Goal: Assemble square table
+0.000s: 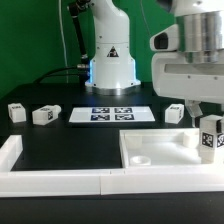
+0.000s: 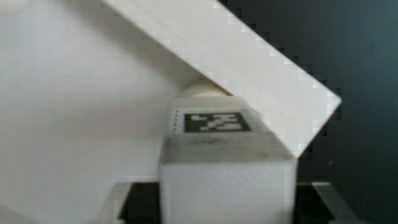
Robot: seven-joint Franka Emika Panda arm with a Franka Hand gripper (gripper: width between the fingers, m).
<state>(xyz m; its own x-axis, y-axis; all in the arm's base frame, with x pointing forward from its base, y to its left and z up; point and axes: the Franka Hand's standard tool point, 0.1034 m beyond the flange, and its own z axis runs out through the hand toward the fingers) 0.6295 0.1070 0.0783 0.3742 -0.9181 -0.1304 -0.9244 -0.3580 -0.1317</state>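
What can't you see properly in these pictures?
Exterior view: the tool covers the upper end of the held leg.
Wrist view: the picture edge cuts off the leg's near end.
Exterior view: tags on the three loose legs are too small to read.
Wrist view: the picture edge cuts off the tool.

No words, brand names or numbers are legible. A dark triangular warning sign (image 1: 113, 52) stands on the front of the robot base (image 1: 112, 75), far centre; its symbol is too small to tell. Four black-and-white marker patterns are printed on the marker board (image 1: 112, 114). Similar patterns mark the leftmost leg (image 1: 15, 112) and second leg (image 1: 42, 115) at the exterior view's left, and the right leg (image 1: 175, 113) and upright leg (image 1: 210, 138) at its right. In the wrist view the upright leg's tag (image 2: 217, 123) is a blocky pattern without characters.
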